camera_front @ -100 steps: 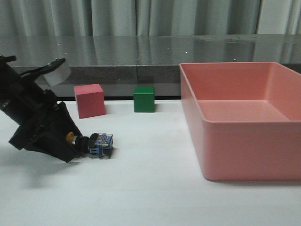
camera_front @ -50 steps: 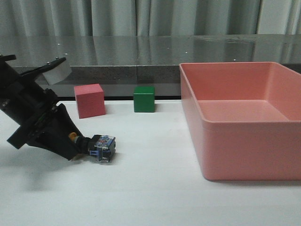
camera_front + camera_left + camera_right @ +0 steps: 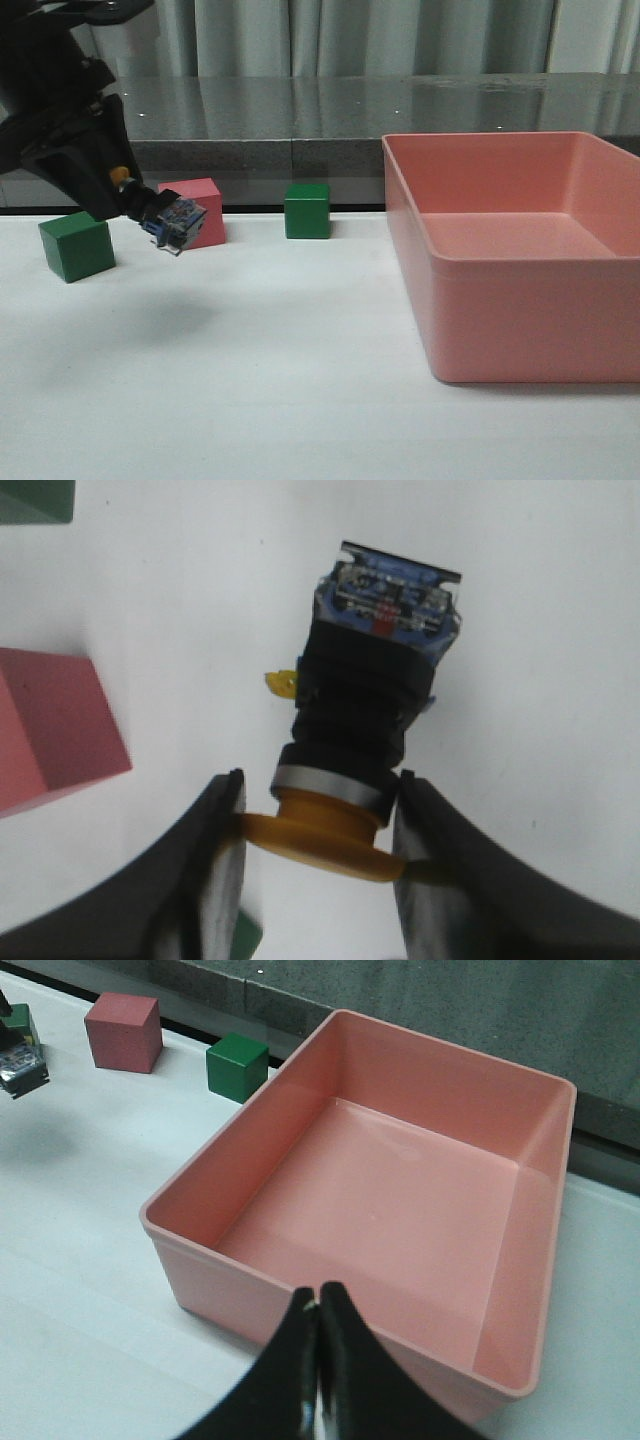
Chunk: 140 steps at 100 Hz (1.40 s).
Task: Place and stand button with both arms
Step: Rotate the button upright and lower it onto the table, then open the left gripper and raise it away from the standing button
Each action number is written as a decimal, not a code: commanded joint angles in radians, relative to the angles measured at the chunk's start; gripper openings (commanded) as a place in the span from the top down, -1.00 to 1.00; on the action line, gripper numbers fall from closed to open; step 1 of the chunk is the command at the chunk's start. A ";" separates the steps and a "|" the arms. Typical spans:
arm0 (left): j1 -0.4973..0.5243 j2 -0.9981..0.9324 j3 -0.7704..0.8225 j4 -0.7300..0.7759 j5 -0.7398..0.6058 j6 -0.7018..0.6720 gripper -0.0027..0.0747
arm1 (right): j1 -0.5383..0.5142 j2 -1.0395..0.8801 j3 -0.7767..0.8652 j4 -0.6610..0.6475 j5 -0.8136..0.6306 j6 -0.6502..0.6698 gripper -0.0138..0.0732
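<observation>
Lifted off the tabletop (image 3: 300,380) since the earlier frames, the button (image 3: 168,220) is now carried in the air by the left pincer (image 3: 128,200), which has been raised along with its arm. The button's yellow cap (image 3: 318,838) is clamped between the two fingers (image 3: 215,870), and its blue-clear base (image 3: 390,595) is pointed away from the pincer, tilted downward. Just behind the held button a pink cube (image 3: 195,212) is seen, a green cube (image 3: 76,246) stands beneath the pincer, and a second green cube (image 3: 306,210) lies farther off. The right pincer (image 3: 318,1332) is closed on nothing, poised over the near wall of the pink bin (image 3: 230,1260).
</observation>
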 commanded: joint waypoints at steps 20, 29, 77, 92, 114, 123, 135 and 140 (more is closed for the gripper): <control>-0.279 -0.051 -0.063 0.613 -0.026 -0.336 0.98 | -0.006 0.006 -0.026 0.009 -0.070 -0.001 0.82; -0.347 -0.033 -0.063 0.797 -0.028 -0.398 0.98 | -0.006 0.006 -0.026 0.009 -0.070 -0.001 0.82; -0.420 0.095 -0.063 1.172 -0.026 -0.633 0.98 | -0.006 0.006 -0.026 0.009 -0.069 -0.001 0.82; -0.420 0.115 -0.063 1.167 -0.022 -0.633 0.98 | -0.006 0.006 -0.026 0.009 -0.064 -0.001 0.82; -0.422 0.143 -0.063 1.147 -0.012 -0.633 0.98 | -0.006 0.006 -0.026 0.009 -0.053 -0.001 0.82; -0.422 0.143 -0.063 1.103 -0.015 -0.633 0.98 | -0.006 0.006 -0.026 0.009 -0.047 -0.001 0.82; -0.426 0.143 -0.063 1.091 -0.015 -0.633 0.88 | -0.006 0.006 -0.026 0.009 -0.046 -0.001 0.82; -0.428 0.143 -0.063 1.091 -0.015 -0.633 0.75 | -0.006 0.006 -0.026 0.009 -0.046 -0.001 0.82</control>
